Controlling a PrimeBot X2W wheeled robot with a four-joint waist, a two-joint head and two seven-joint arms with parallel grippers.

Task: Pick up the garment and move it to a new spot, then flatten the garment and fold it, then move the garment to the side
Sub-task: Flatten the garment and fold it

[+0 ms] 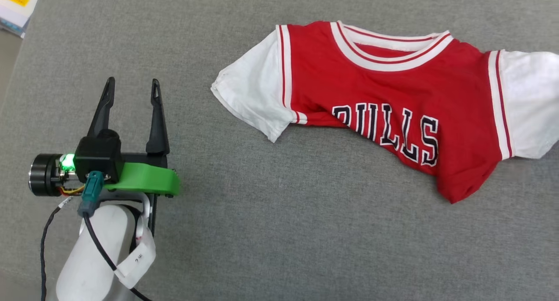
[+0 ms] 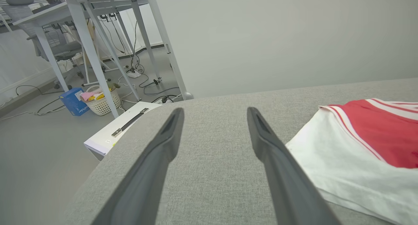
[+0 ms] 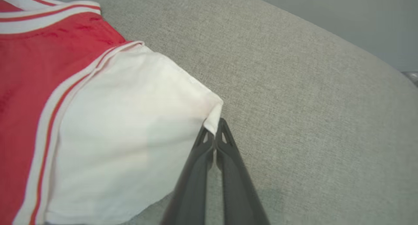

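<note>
Two long dark fingers of the left gripper point(image 1: 132, 82) stand wide apart nearest the robot, holding nothing and hovering over bare grey upholstery point(image 1: 279, 231), well clear of the cloth. Farther up and to the right lies the garment point(image 1: 384, 95) — a red basketball-style T-shirt, chest up, resting on the same grey surface. Its lower part is bunched and tucked under, so the hem runs in a crooked line and the black, white-outlined lettering point(image 1: 388, 130) curves downward instead of sitting level. The left sleeve point(image 1: 251, 98) lies flat and white, just beside the open left fingers in the left wrist view. Beyond the lettering, the striped collar point(image 1: 388, 52) gapes a little.

At the far right side, the right gripper point(image 3: 214, 125) has its fingers pressed together, and a corner of the right sleeve point(image 3: 130, 120) looks to be pinched between the tips, with the sleeve hem lifted slightly there.

By my reading the task is in its early part: one corner is grasped, but the shirt is neither flattened nor folded, and moving it aside is not yet begun. Whether this place is already the new spot cannot be told. Left to do — spread the body smooth, fold it, then shift it to the side. Past the surface's edge, a basket point(image 2: 103, 102) sits on the floor under white desks.
</note>
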